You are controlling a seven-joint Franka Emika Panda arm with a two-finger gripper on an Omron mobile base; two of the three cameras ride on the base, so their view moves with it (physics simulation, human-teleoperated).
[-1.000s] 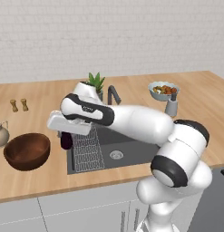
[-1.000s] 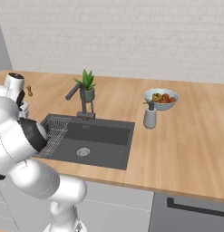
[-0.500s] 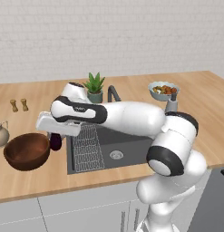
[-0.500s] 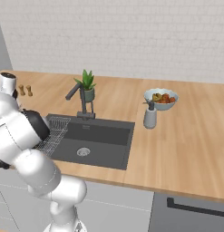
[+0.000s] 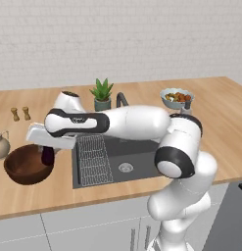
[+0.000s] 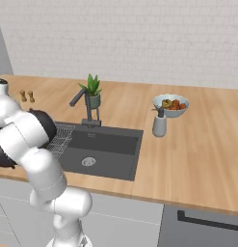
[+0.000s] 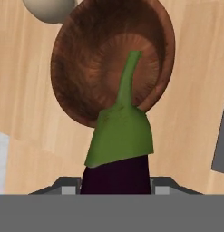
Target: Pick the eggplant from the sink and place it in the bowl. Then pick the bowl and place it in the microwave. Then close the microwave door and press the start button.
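wooden counter [image 5: 142, 191] runs under a pale brick wall, w/ the sink [image 5: 137, 159] set into it, wire rack [image 5: 94, 158] lying in the basin's left part and a dark faucet [image 6: 83, 103] at the back rim. arm reaches left across the sink; gripper [image 5: 48, 153] hangs over the right edge of the bowl [image 5: 25, 164], which sits on the counter just left of the sink. eggplant [image 5: 47, 155] is clamped between the jaws, dark purple body hanging down w/ its low end at about rim level, just above the bowl's right side. hand view: eggplant [image 7: 118, 156] pinched between the two tips, green cap and stem pointing out over the bowl's [image 7: 86, 54] inside; nothing lies in the bowl. around it: a beige jug [image 5: 1, 145] touching or just beside the bowl's far-left rim, two small shakers [image 5: 20, 113] further back near the wall, a potted plant [image 5: 102, 94] behind the sink, a soap dispenser [image 6: 160, 123] right of the sink and a pale bowl of mixed food [image 6: 171, 104] just behind it. right base view: arm's elbow covers the sink's left end. nothing stands between eggplant and bowl.
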